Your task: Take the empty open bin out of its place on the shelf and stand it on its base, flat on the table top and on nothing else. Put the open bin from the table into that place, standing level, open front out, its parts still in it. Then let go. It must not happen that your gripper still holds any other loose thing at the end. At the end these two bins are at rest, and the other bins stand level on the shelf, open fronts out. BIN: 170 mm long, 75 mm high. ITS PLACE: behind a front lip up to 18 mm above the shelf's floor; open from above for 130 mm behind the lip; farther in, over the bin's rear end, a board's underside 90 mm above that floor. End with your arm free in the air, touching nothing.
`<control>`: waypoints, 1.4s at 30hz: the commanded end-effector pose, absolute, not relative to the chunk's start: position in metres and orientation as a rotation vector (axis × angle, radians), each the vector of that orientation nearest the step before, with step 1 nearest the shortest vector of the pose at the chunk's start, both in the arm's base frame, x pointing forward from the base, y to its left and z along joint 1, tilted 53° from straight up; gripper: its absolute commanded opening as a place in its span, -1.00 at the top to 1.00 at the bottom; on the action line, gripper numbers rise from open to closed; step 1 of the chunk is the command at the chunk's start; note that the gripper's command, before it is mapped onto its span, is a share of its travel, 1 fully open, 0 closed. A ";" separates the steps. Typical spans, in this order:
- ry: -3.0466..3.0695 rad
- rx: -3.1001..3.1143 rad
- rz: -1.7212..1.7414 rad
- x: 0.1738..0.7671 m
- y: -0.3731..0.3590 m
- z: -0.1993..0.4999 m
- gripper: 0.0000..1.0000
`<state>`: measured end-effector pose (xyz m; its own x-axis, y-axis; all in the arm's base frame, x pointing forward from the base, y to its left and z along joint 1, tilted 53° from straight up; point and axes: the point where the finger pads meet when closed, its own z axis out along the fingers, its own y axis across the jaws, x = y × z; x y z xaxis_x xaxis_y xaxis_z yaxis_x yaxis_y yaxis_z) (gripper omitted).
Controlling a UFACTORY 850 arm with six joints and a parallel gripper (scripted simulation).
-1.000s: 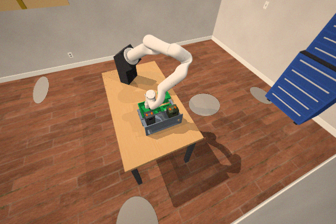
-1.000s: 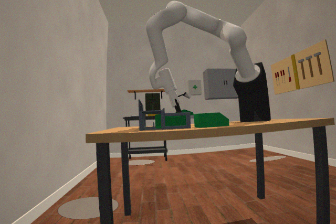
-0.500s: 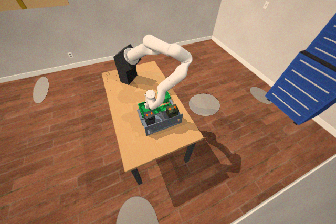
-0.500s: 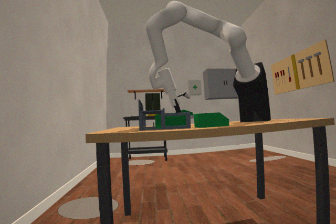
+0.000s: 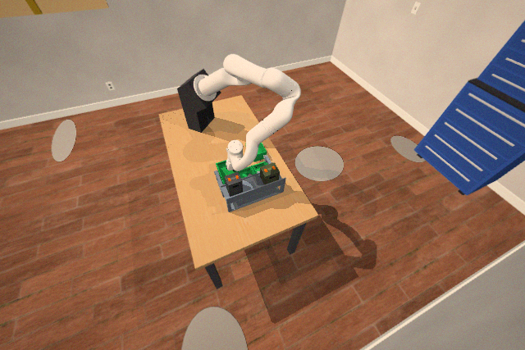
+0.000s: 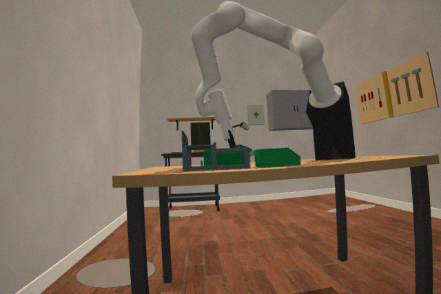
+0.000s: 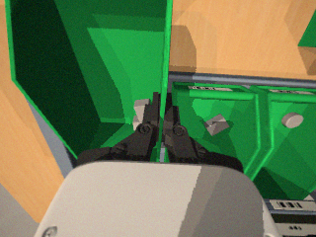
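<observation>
The green open bin [image 7: 59,59] [image 6: 244,147] with grey parts [image 7: 141,106] in it is at the far-side end of the shelf [image 7: 247,78] [image 5: 254,197] [image 6: 185,155]. My gripper [image 7: 161,103] [image 6: 233,147] is shut on its side wall. This bin reaches past the shelf's edge rail in the wrist view, and its rim shows above the side rail in the exterior view. Its underside is hidden, so I cannot tell if it touches the shelf's floor. The other green bin [image 6: 278,157] [image 5: 260,152] [image 7: 310,30] stands apart on the table top.
Other green bins [image 7: 199,101] [image 6: 229,158] stand in the shelf beside the held bin, with grey parts in view. Two dark boxes with orange marks [image 5: 234,185] [image 5: 269,173] stand at the shelf's tall-panel side. The robot's black base [image 5: 197,104] [image 6: 334,127] is at the table's end.
</observation>
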<state>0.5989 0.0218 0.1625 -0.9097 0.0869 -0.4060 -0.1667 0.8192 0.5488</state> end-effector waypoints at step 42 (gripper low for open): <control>2.553 -0.045 0.827 0.606 0.021 0.166 1.00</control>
